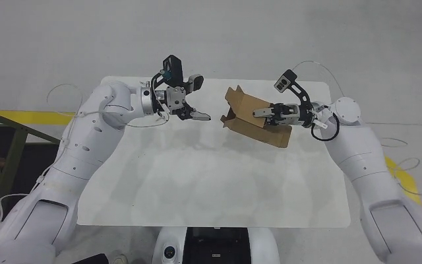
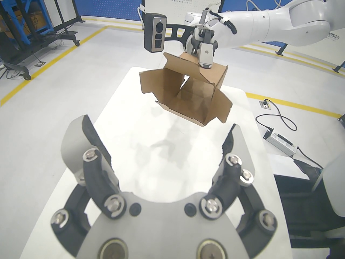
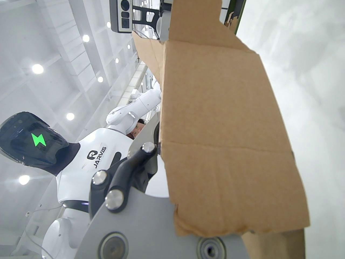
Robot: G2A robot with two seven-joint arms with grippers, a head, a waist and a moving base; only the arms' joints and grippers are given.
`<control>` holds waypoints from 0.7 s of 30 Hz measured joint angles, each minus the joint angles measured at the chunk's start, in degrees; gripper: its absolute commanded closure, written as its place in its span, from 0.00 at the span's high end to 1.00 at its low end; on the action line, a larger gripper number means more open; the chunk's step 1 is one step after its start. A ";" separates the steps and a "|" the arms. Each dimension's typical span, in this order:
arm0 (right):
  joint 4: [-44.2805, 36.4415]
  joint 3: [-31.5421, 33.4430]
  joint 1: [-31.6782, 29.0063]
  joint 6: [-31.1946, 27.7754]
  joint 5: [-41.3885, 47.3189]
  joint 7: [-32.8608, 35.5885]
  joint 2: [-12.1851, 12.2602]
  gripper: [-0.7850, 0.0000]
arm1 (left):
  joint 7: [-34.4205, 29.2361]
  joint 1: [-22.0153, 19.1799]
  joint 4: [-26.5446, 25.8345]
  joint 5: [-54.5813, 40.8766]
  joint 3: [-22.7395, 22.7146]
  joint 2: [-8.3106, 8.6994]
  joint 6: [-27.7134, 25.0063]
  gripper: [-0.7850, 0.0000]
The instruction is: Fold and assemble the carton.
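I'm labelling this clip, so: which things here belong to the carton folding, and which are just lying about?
In the job:
carton, flaps open
right gripper, shut on its wall
left gripper, open, apart from it
table, the work surface

Lying about:
power adapter with cable, on the floor
floor socket
blue rack

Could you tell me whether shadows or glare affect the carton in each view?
Top view: even light, the carton casts hardly any shadow on the table. Left wrist view: the glossy table shows dim reflections. Right wrist view: bright ceiling lamps glare.
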 measured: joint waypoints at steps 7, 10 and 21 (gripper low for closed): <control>-2.11 0.00 -0.91 0.30 -1.51 -0.94 0.18 0.00 | -0.11 0.72 -0.45 2.65 0.41 -0.06 0.25 1.00; -4.32 -0.57 -0.94 0.01 -3.57 0.05 0.59 0.00 | 1.35 0.84 0.93 2.10 1.81 -0.06 -0.04 1.00; -4.03 -3.25 0.98 0.01 -2.67 0.00 2.30 0.00 | 21.79 1.73 -0.01 18.14 12.52 4.04 0.00 1.00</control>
